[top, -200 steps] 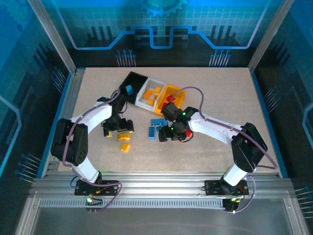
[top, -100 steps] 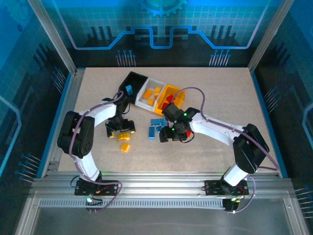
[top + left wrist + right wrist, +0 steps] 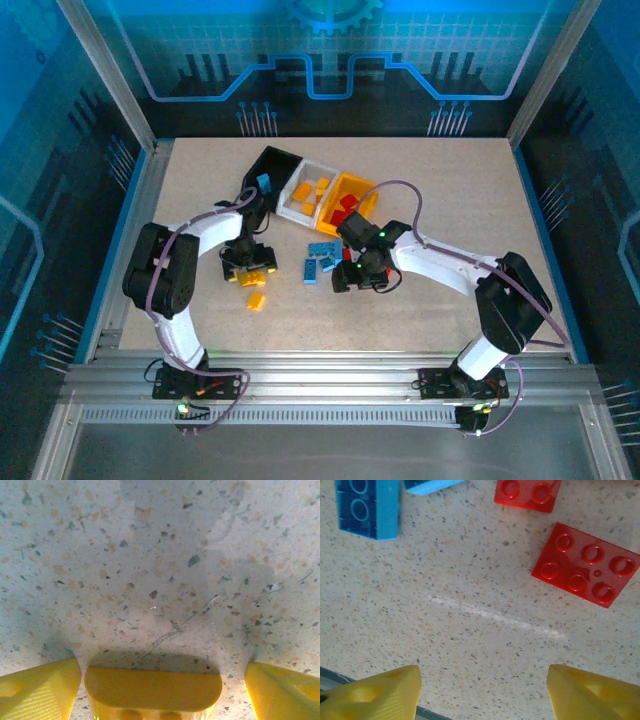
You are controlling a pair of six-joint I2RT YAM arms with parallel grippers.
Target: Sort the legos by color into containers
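Yellow brick (image 3: pixel 153 689) lies untouched, long axis jaw to jaw, within our open left hand (image 3: pixel 161 688); our right hand (image 3: pixel 485 692) gapes too.

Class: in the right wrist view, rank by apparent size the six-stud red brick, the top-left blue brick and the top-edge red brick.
1. six-stud red brick
2. top-left blue brick
3. top-edge red brick
The frame crops the last two, so only their visible parts are ranked.

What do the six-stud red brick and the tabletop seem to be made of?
Six-stud red brick: probably hard moulded plastic, glossy, slightly translucent, with bright rims on its studs. Tabletop: matte, beige with dark and orange flecks, like a speckled composite or laminate; I cannot tell which.
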